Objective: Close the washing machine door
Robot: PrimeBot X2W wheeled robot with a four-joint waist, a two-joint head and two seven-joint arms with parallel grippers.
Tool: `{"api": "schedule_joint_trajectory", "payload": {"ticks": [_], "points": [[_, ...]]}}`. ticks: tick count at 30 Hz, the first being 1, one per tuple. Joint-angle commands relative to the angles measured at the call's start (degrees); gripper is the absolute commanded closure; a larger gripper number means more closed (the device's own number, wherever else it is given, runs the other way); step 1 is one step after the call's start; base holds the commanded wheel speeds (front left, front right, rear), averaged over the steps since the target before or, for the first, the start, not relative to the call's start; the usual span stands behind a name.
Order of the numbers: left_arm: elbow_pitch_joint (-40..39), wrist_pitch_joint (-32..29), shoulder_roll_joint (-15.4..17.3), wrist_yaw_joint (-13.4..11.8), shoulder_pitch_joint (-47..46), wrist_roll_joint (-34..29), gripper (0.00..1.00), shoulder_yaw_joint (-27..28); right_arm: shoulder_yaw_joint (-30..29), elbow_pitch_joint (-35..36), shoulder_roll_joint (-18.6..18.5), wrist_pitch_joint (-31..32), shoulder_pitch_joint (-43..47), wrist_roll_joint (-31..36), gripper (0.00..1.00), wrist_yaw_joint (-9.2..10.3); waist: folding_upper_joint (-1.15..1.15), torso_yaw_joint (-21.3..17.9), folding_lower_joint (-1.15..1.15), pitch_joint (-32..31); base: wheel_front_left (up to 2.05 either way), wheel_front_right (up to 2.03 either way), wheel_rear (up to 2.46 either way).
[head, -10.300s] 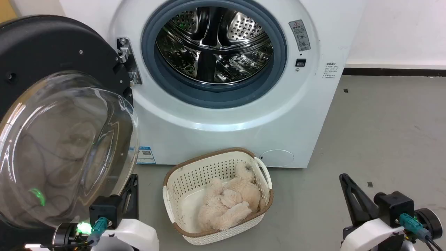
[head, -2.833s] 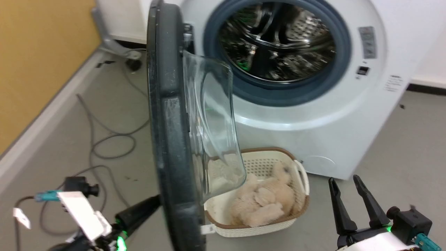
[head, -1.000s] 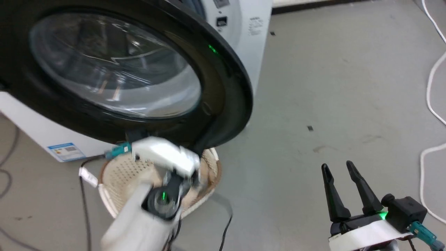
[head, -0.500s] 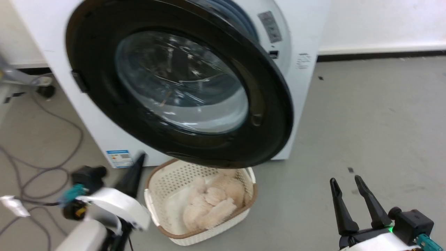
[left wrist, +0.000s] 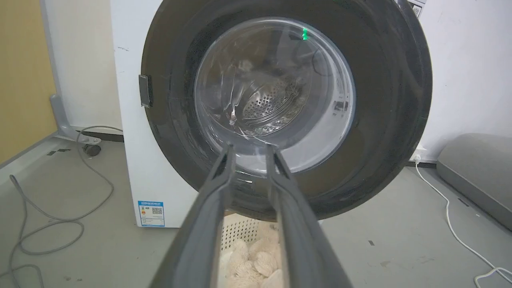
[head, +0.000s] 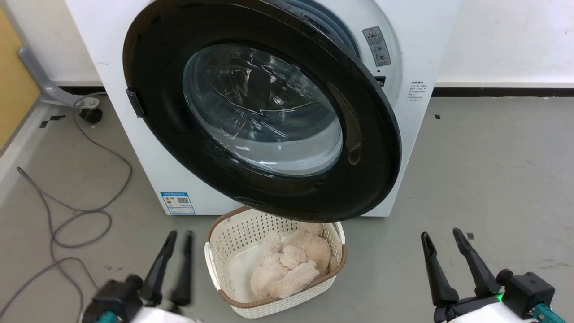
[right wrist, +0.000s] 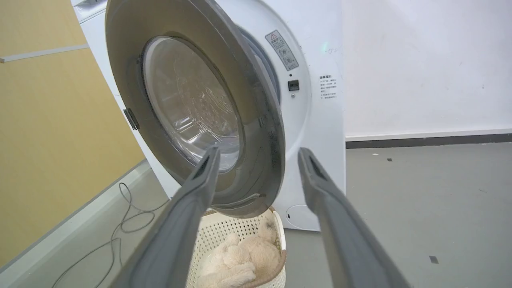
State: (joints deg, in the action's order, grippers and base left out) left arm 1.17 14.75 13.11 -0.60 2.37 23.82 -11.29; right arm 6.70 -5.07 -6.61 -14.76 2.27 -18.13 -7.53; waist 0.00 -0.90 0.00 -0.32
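The washing machine (head: 148,166) has a blue label (head: 179,203) low on the left of its front, with a QR code and print too fine to read. High on the right of the front is a grey sticker (head: 376,46) headed by a warning triangle, with small pictograms beneath; its wording is illegible. Below and to the right of it is a small block of dark print (head: 415,91) on the white panel, also unreadable. No brand or number can be made out.
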Motion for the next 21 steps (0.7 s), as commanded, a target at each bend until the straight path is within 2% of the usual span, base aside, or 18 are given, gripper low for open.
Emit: {"api": "schedule_joint_trajectory", "payload": {"ticks": [1, 4, 9, 17, 18, 19, 20, 21], "points": [[-0.33, 0.24, -1.35, 1.1, 1.47, -1.83, 0.0, 0.74, 0.3, 0.14, -0.49, -0.24, 0.97, 0.61, 0.0, 0.04, 0.0, 0.04, 0.0, -0.05, 0.0, 0.0, 0.0], [-0.44, 0.24, -2.96, 2.59, 2.74, -5.92, 0.0, 1.75, 0.43, 0.14, -0.54, -0.24, 1.12, 0.84, 0.0, 0.04, 0.0, 0.17, 0.0, -0.07, 0.0, 0.0, 0.0], [-1.1, 0.24, -6.16, 3.43, 4.03, -9.53, 0.0, 4.72, 0.94, -0.01, -0.47, -0.24, 1.24, 1.11, 0.0, 0.04, 0.0, 0.45, 0.0, 0.02, 0.0, 0.0, 0.0], [-0.98, 0.25, -8.37, 5.27, 4.19, -12.79, 0.0, 7.46, 1.42, -0.08, -0.54, -0.24, 1.18, 1.06, 0.0, 0.04, 0.0, 1.32, 0.0, 0.28, 0.0, 0.0, 0.0], [-0.96, 0.25, -8.57, 5.45, 4.08, -12.98, 0.0, 7.66, 1.66, -0.08, -0.74, -0.24, 1.15, 1.06, 0.03, 0.04, 0.0, 1.54, 0.0, 0.37, 0.0, 0.0, 0.0], [-0.91, 0.25, -8.75, 5.63, 3.91, -13.17, 0.0, 7.82, 1.87, -0.02, -0.97, -0.24, 1.08, 1.05, 0.63, 0.04, 0.0, 1.86, 0.0, 0.47, 0.0, 0.0, 0.0], [-0.84, 0.25, -8.92, 5.78, 3.74, -13.34, 0.0, 7.94, 2.23, 0.07, -1.2, -0.24, 0.95, 0.79, 1.0, 0.04, 0.0, 2.18, 0.0, 0.58, 0.0, 0.0, 0.0], [-0.75, 0.25, -9.07, 5.95, 3.57, -13.49, 0.0, 8.01, 2.77, 0.17, -1.62, -0.24, 0.75, 0.6, 1.0, 0.04, 0.0, 2.53, 0.0, 0.7, 0.0, 0.0, 0.0]]}}
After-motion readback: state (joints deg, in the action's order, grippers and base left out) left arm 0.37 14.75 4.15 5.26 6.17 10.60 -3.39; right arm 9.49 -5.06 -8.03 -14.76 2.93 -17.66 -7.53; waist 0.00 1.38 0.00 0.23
